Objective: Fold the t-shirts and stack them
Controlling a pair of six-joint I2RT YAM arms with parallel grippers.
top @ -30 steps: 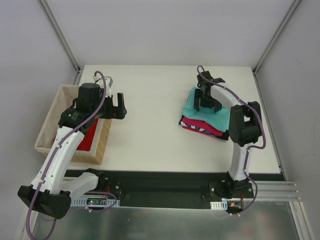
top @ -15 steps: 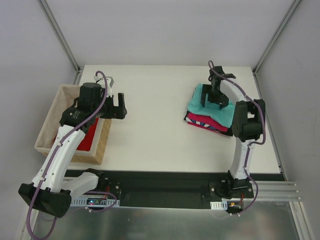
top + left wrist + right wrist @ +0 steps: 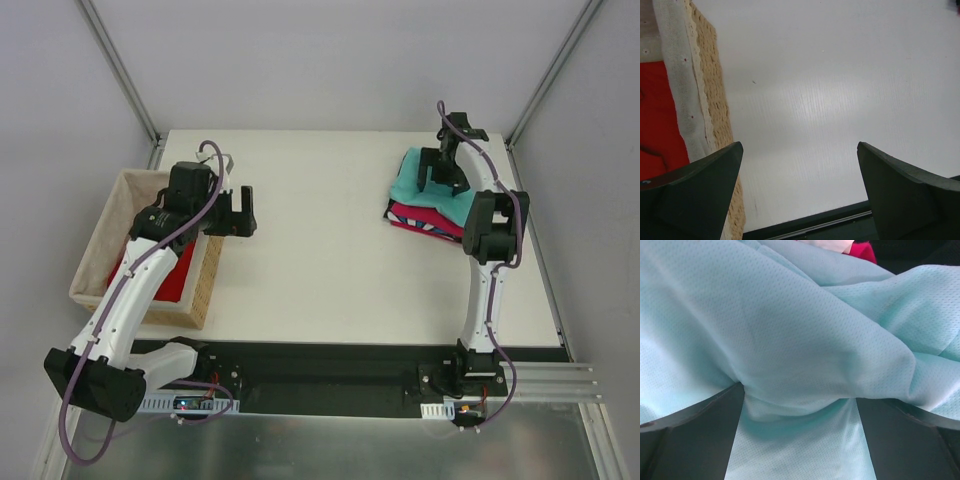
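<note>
Stack of folded t-shirts [image 3: 424, 216], teal shirt [image 3: 790, 330] uppermost: shifted farther from basket [image 3: 100, 240] in the last second, nudged by right gripper [image 3: 445, 178], fingers spread wide, cloth bunched between them. Red t-shirt [image 3: 172, 272]: inside basket, likely next to fold. Left gripper [image 3: 243, 210]: fingers apart, empty, just beside basket

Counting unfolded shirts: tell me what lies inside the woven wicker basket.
A plain bright red t-shirt lies inside the woven wicker basket. The white left arm covers its middle, so anything else there is hidden.
</note>
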